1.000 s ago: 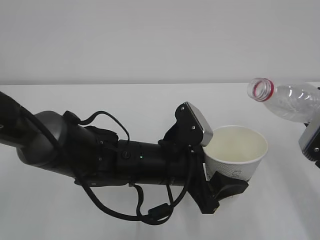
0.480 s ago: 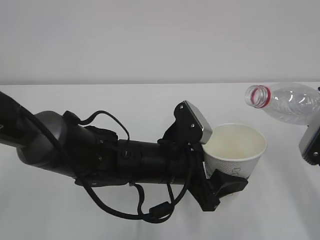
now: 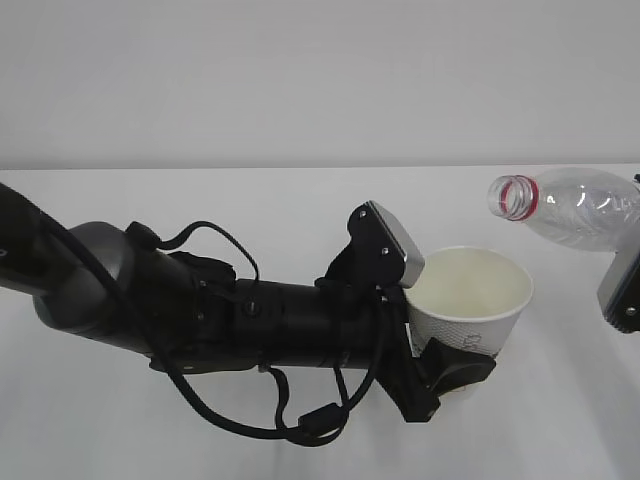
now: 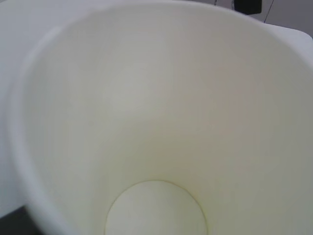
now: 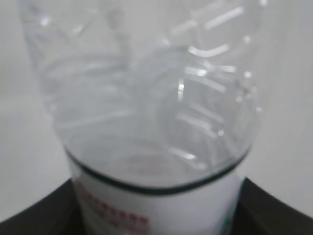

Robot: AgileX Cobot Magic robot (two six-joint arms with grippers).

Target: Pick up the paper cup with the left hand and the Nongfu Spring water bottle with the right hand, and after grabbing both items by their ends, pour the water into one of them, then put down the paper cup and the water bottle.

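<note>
Water bottle [image 3: 575, 205] lies nearly horizontal, mouth left; contents seemingly empty.

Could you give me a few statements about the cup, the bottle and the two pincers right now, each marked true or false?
1. The paper cup stands upright in the left pincer. True.
2. The Nongfu Spring water bottle has its cap on. False: the red-ringed mouth is open.
3. The bottle is tilted, mouth toward the cup's side. True.
4. The bottle's mouth rests on the cup's rim. False: it hangs apart, above and to the right of the cup.
5. The cup lies on its side on the table. False: it is held upright, opening upward.
6. The right pincer grips the bottle at its labelled part. True.
</note>
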